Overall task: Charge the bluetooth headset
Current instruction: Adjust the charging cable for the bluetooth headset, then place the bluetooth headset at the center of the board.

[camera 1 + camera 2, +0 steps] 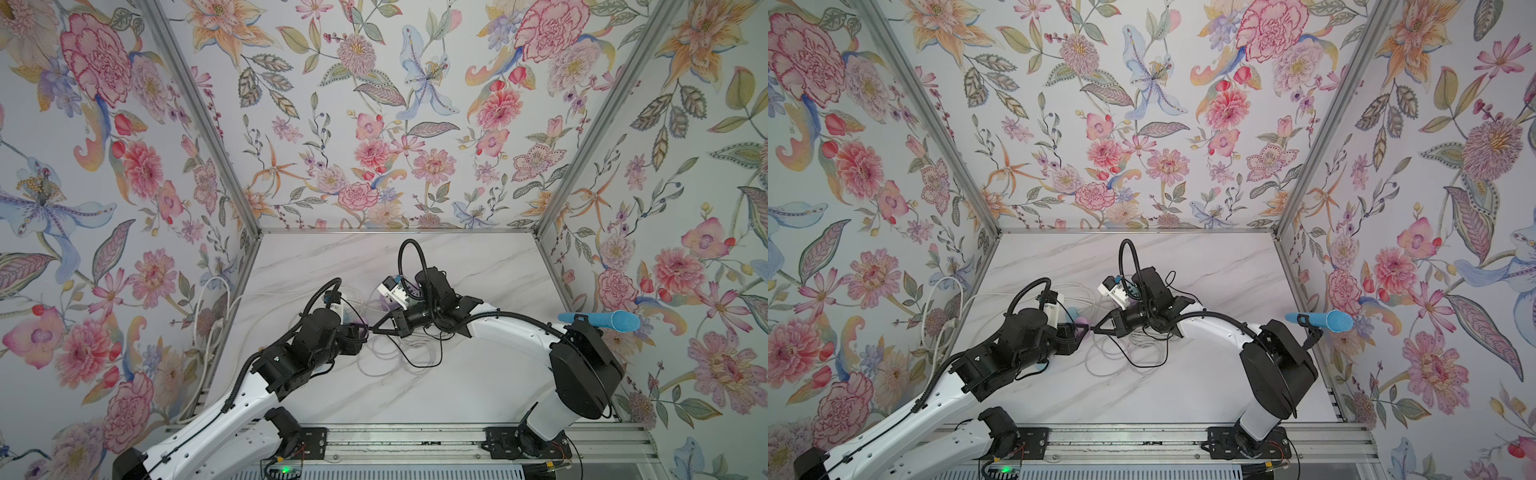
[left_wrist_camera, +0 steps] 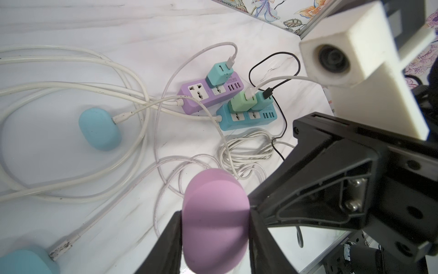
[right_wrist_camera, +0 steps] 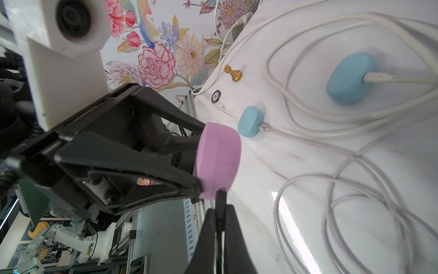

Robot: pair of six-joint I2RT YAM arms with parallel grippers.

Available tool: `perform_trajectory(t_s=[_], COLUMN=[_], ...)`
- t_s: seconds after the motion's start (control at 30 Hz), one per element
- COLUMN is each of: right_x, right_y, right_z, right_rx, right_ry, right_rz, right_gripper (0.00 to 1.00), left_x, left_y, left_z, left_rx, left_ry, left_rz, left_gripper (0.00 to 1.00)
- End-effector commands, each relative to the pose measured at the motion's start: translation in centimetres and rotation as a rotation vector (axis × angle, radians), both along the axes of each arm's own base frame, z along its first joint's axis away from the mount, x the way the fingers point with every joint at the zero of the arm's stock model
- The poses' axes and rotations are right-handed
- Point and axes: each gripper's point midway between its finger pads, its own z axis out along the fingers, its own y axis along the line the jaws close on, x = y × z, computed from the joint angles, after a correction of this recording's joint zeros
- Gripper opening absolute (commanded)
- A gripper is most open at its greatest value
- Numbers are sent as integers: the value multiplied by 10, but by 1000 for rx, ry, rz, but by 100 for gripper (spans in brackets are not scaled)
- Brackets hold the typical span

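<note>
On the bench [image 1: 457, 386], a cable coil [image 1: 390, 351] lies mid-surface, before the strips [image 2: 196, 99]; a microphone [image 1: 598, 321] sits at the right edge.

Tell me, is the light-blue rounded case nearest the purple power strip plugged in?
Plugged in: a white cable's connector sits in the side of the light-blue rounded case.

The headset case [image 2: 214, 223] is lilac, another case [image 2: 100, 129] pale blue, the charging cable [image 3: 220, 200] black. The tabletop [image 1: 457, 386] is white marble with grey veins, the walls [image 1: 374, 104] pastel floral.
</note>
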Motion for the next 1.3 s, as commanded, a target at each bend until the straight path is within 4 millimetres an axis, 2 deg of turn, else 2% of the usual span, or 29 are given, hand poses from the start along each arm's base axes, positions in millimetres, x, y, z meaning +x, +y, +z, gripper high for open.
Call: perform_trajectory(t_s=[0.0,0.17,0.43,0.6,0.7,0.73,0.8,0.87,1.0,1.13,1.27], right_x=[1,4,3,4,4,5,5,6,4,-1,7], right_y=[9,19,35,44,44,42,38,31,17,5,-14], right_z=[5,7,5,4,3,3,3,4,8,11,2], right_rx=[38,61,72,78,77,76,75,72,54,37,0], right_ry=[1,12,13,16,18,19,20,18,0,-13,-18], right_rz=[12,22,38,42,35,31,24,12,-11,-28,-102], right_gripper=[0,0,0,0,1,5,14,18,24,38,45], left_x=[7,6,3,0,-2,-3,-4,-6,-8,-12,-22], left_y=[-15,-33,-49,-52,-49,-46,-39,-30,6,31,51], left_z=[33,40,49,59,58,56,46,33,-7,-36,-62], left_rx=[-76,-129,-193,-252,-252,-246,-217,-180,-32,77,157], left_ry=[-73,-85,-98,-122,-124,-121,-104,-80,8,79,165], left_rz=[-42,-107,-169,-181,-175,-167,-141,-113,23,116,185], left_gripper=[22,21,19,18,18,18,18,18,15,16,17])
